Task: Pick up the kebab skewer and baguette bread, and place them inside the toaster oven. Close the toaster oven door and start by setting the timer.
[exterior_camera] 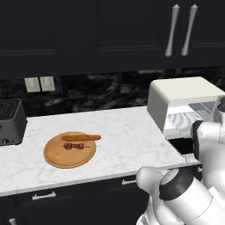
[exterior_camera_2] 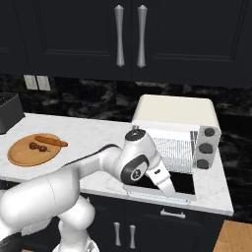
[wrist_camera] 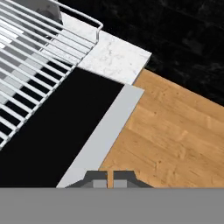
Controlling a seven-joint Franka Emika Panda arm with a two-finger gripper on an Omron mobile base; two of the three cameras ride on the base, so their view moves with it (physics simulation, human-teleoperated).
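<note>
The kebab skewer (exterior_camera: 74, 146) (exterior_camera_2: 38, 146) and the baguette bread (exterior_camera: 81, 137) (exterior_camera_2: 50, 141) lie side by side on a round wooden board (exterior_camera: 57, 159) (exterior_camera_2: 18, 156), far to the left of the arm. The cream toaster oven (exterior_camera: 184, 94) (exterior_camera_2: 172, 115) stands at the counter's right end. The toaster oven door (exterior_camera_2: 183, 183) (wrist_camera: 52, 135) is folded down flat, baring the wire rack (exterior_camera_2: 172, 150) (wrist_camera: 26, 65). My gripper (exterior_camera_2: 168, 190) (wrist_camera: 110, 177) is shut with nothing in it, just above the door's front edge.
A dark grey slot toaster (exterior_camera: 9, 121) (exterior_camera_2: 7, 110) sits at the counter's far left. Dark knobs (exterior_camera_2: 205, 147) line the oven's right side. Past the door's edge the counter corner (wrist_camera: 116, 57) drops off to wooden floor (wrist_camera: 175, 131). Black cabinets hang overhead.
</note>
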